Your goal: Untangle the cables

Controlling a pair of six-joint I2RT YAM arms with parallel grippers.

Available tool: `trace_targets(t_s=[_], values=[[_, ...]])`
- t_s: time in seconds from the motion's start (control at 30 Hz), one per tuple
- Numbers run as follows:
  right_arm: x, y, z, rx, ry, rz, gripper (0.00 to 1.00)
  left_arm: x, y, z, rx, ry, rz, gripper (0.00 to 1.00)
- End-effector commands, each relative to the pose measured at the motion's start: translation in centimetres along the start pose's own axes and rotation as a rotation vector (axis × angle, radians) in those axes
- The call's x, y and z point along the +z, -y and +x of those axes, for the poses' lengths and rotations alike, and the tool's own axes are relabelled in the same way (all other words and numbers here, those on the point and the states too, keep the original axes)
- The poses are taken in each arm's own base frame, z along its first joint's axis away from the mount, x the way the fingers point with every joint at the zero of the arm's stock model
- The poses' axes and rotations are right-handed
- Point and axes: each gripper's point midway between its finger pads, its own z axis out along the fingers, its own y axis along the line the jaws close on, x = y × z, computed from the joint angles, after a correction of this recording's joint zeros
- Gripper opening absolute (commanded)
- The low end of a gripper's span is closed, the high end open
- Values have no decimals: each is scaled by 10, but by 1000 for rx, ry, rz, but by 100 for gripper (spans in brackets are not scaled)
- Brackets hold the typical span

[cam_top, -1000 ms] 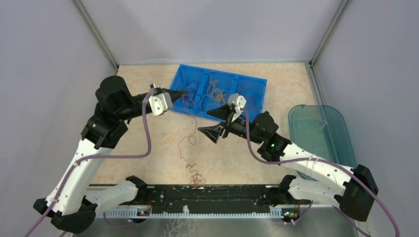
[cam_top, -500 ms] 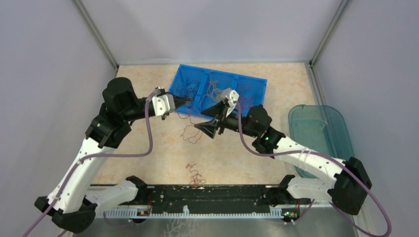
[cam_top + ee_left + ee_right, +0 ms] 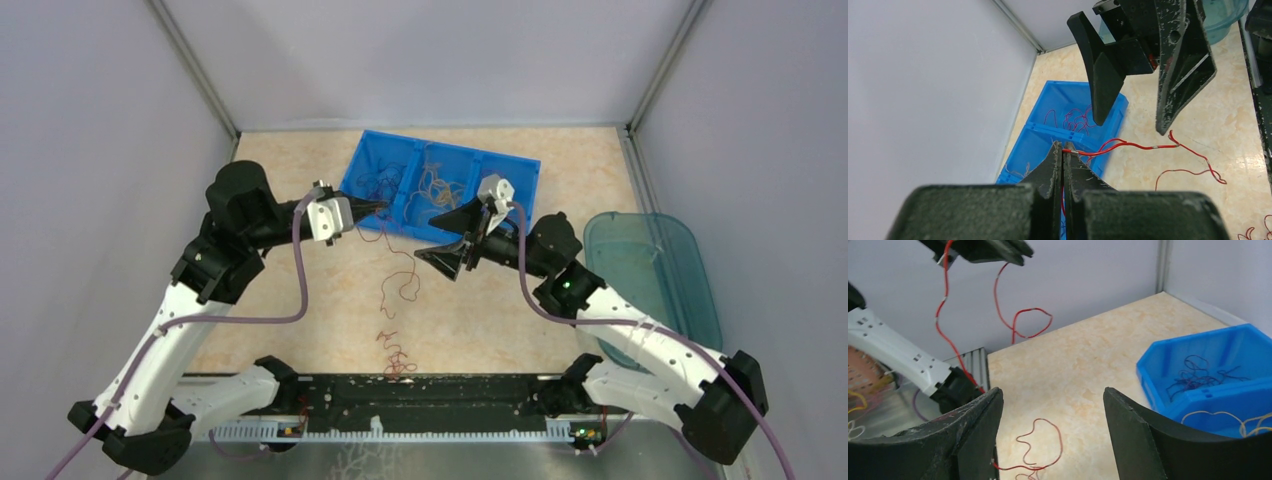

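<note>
My left gripper [image 3: 376,207] is shut on one end of a thin red cable [image 3: 404,290], held above the near left corner of the blue bin [image 3: 450,147]. The strand hangs down and curls over the tabletop. In the left wrist view the gripper [image 3: 1063,148] pinches the cable [image 3: 1128,145], which runs right under my right arm's fingers [image 3: 1104,80]. My right gripper [image 3: 428,238] is open beside the strand with nothing in it. In its own view the gripper [image 3: 1053,392] stands over a red loop [image 3: 1040,442]. The bin [image 3: 1158,385] holds dark strands [image 3: 1198,371] and orange-yellow ones [image 3: 1220,416].
A small heap of red cables [image 3: 397,355] lies on the table near the front rail [image 3: 420,400]. A translucent teal tub [image 3: 640,262] stands at the right edge. Grey walls close in the left, back and right sides.
My right gripper went left toward the hanging strand, then drew back to the right, still open. The left gripper sank slightly, and the red cable now hangs free of the front heap.
</note>
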Motion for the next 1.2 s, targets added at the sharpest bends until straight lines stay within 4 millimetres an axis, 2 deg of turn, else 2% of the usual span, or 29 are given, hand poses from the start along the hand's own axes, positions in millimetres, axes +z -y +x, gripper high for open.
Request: trace_targets(t_s=[0.0, 0.23, 0.33, 0.43, 0.5, 0.6, 0.67, 0.77, 0.8, 0.87, 0.97, 1.07, 1.17], values=[[1, -36, -21, 5, 45, -201, 74, 0, 2, -1, 19, 8, 1, 0], [4, -66, -16, 75, 35, -423, 71, 1, 2, 0, 28, 2, -2, 0], [4, -69, -13, 86, 21, -455, 68, 0, 3, 1, 34, -3, -1, 0], [9, -69, -17, 103, 34, -461, 59, 1, 3, 0, 35, -2, 0, 0], [15, -66, -17, 117, 40, -463, 44, 1, 3, 0, 33, -2, 1, 0], [22, -63, -22, 122, 54, -457, 15, 1, 2, 0, 31, -4, -3, 0], [26, -59, -23, 127, 54, -441, 1, 1, 1, 1, 28, -8, -8, 0], [30, -51, -26, 117, 63, -386, 0, 1, 2, 3, 19, -17, -4, 2], [31, -43, -25, 114, 56, -333, 0, 1, 4, 6, 11, -26, 3, 13], [31, -19, -30, 71, 67, -201, 0, 0, 13, 18, -6, -69, 35, 43], [19, 25, -48, 49, 113, 0, 0, -5, 35, 46, 12, -162, 134, 75], [-3, 70, -67, 36, 152, 183, 0, -14, 62, 67, 8, -232, 244, 89], [-23, 107, -74, 6, 151, 326, 0, -18, 70, 72, 7, -239, 267, 96]])
